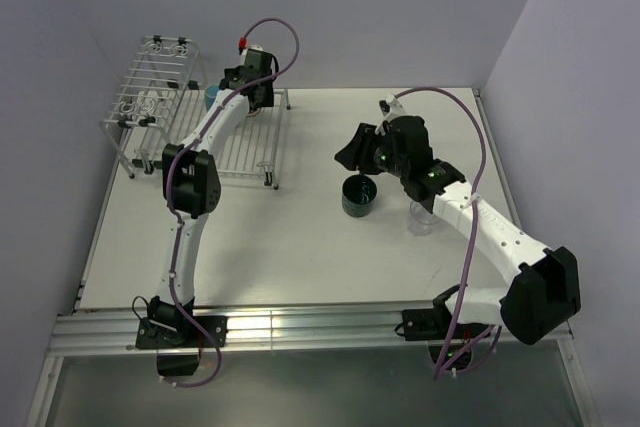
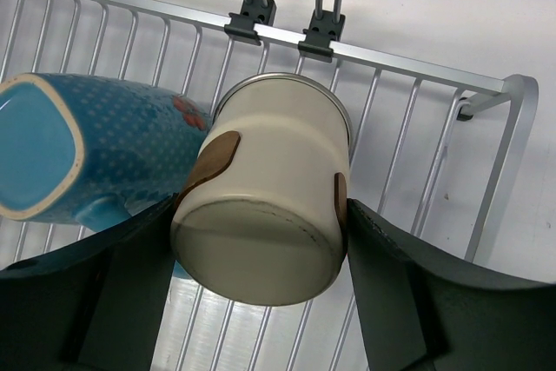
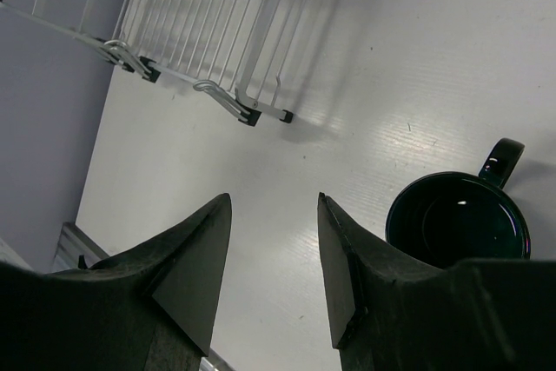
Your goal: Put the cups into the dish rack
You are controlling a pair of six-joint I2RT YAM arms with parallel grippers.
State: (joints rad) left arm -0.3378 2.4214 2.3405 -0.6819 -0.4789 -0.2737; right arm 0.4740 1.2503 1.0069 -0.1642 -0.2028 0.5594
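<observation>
- The left gripper (image 2: 261,215) was clamped on the cream-and-brown cup (image 2: 278,171), with one finger on each side.
- The cup's base faced the wrist camera, and the cup was held over the slatted grid of the white wire dish rack (image 2: 391,60).
- The light-blue mug (image 2: 104,154) rested on the grid, right against that cup's left side.
- The right gripper (image 3: 272,206) hung above the table (image 3: 261,154), its jaws moderately apart and holding nothing.
- The dark teal mug (image 3: 458,228) stood upright on the table just beside the right gripper, well apart from the rack.
- The clear tumbler (image 1: 422,217) stood near the teal mug, partly under the right arm.
</observation>
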